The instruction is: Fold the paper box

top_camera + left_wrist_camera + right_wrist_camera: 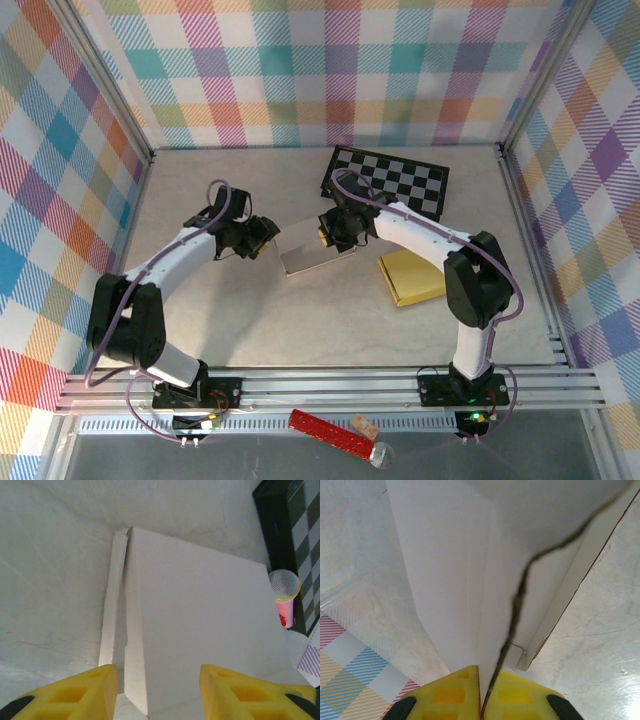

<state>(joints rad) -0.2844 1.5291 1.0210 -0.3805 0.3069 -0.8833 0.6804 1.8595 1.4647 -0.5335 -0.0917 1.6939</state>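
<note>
Box [318, 248] partly folded, walls up and a big panel raised. Right gripper [481, 680] pinches one panel; left gripper [157, 680] half open, empty.

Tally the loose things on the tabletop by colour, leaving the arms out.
White: 1, paper box
Yellow: 1, flat pad
Black-and-white: 1, checkerboard
Pink: 1, toy microphone
Total: 4

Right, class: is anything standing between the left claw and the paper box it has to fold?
Nothing visible does. The left claw stands open with the paper box directly ahead of it. The right claw is shut on the box's other side.
</note>
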